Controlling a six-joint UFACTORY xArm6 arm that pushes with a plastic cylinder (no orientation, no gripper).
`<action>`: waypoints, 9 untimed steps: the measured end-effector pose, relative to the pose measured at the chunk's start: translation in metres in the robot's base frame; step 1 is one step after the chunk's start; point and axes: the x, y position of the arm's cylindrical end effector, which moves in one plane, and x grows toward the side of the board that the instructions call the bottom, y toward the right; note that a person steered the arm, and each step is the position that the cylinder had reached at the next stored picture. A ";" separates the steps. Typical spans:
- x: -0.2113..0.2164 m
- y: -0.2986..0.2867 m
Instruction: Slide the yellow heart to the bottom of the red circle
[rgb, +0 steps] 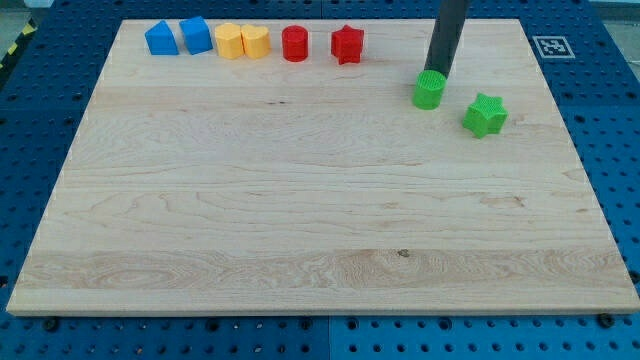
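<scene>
Blue pegboard bench all round, wooden surface (300, 200) on top, fiducial tag (549, 45) at its top-right corner.

No jaws on this rig, so no open/closed state to report: just my tip (436, 75), touching the top side of the green circle (429, 91), near the top edge, right of centre. Green star (485, 114) sits just beside that, toward the right edge.

Row along the top edge, left to right: blue house-shaped block (159, 39), blue cube (195, 35), yellow hexagon (230, 42), yellow heart (256, 42), red circle (295, 44), red star (347, 44).

Heart is touching or nearly touching the hexagon on its left; small gap to the red circle on its right. Goal spot is directly below the red circle, bare wood.

Key relation: heart lies well to the left of my tip, roughly level with it, and both red blocks stand between them. A straight run along the row would hit them. My read: swing below the row, and get at the heart from above-left to push it down and right. Room above the row looks tight, and the hexagon crowds that side.

Task not started, by the look of it.
</scene>
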 end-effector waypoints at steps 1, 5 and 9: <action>0.026 -0.001; -0.029 -0.013; -0.130 -0.196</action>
